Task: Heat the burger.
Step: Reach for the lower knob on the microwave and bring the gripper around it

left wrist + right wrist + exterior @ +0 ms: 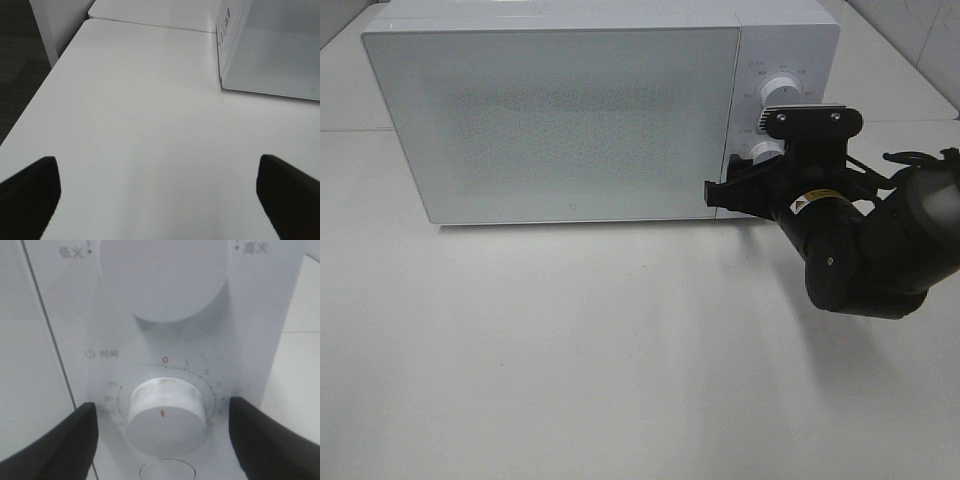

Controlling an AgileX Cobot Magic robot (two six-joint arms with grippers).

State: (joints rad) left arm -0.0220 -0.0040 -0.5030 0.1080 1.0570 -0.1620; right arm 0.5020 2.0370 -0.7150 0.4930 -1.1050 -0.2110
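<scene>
Right hand (pixel 161 409) open astride the timer dial (pixel 165 425), gripping nothing; burger hidden, perhaps behind microwave door (pixel 560 120).

Between the right pincer's (pixel 162 412) fingers, the timer knob (pixel 165 420) shows a red tick. Around it, the microwave panel (pixel 260 315) reads red 0, then 1, 2, 3; opposite, 35, 30. Just beyond: a clock sign and "时间". Farther still, "低火" and "高火" flank the upper knob (pixel 162 275).

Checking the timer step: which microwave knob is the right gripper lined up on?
The lower knob, ringed by minute numbers, not the upper knob above it.
</scene>
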